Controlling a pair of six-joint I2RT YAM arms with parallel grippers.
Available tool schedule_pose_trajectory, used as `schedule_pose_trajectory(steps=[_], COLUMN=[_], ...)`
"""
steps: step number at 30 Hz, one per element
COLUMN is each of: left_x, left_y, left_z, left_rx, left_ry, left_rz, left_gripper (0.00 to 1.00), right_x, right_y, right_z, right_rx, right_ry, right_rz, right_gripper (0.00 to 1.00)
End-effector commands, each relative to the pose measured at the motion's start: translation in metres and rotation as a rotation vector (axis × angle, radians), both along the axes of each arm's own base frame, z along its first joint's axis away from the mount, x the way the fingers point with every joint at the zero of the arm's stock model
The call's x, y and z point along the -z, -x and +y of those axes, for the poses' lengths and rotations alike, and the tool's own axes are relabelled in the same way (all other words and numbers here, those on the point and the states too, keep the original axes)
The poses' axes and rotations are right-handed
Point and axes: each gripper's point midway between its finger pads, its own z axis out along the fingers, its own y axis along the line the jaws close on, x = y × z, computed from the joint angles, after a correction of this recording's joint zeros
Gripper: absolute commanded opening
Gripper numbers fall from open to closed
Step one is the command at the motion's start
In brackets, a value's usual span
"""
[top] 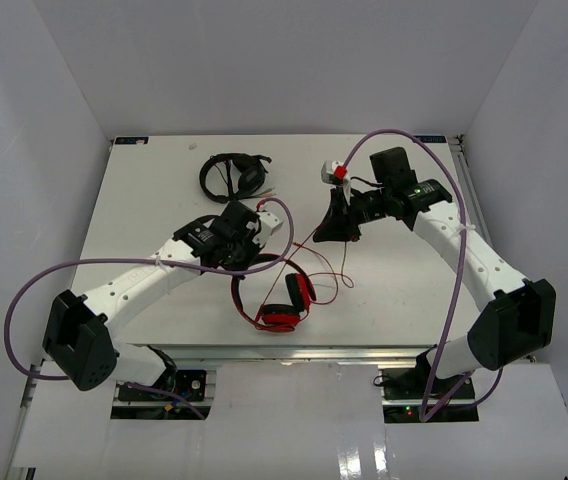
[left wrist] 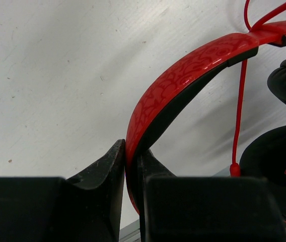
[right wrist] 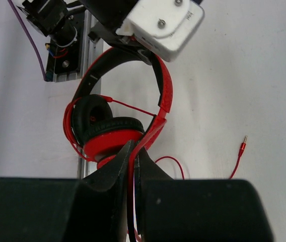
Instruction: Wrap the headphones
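top: overhead, whole table | wrists: close, looking down | shared: headphones

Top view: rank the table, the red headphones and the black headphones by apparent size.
1. table, by far the largest.
2. red headphones.
3. black headphones. The left arm partly covers the red pair, but it still looks larger.

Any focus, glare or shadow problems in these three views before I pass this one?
Top external: even light, soft shadows on the table, glare only on the glossy front ledge; headphones clear. Left wrist: left gripper fingers dark and soft, headband sharper. Right wrist: right gripper a black mass, cable and plug crisp.
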Motion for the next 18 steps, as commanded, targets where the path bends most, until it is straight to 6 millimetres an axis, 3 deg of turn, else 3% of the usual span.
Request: schedule_pose_trajectory(steps=[1, 18], left_x=[-0.012, -0.002], left_y=[-0.008, -0.011], left_z=[-0.002, -0.023], left_rx=[-0.041, -0.064], left_ry=[-0.012, -0.002], left_rz=[-0.031, 0.012], left_gripper=[0.00, 0.00], right_x=[-0.042, -0.044], right_y=[0.014, 0.026], right_z=[0.016, 0.038], right_rx=[-0.054, -0.096], right_ry=[-0.109, -0.114], right_rz=[-0.059, -0.052], right_gripper=[0.08, 0.08])
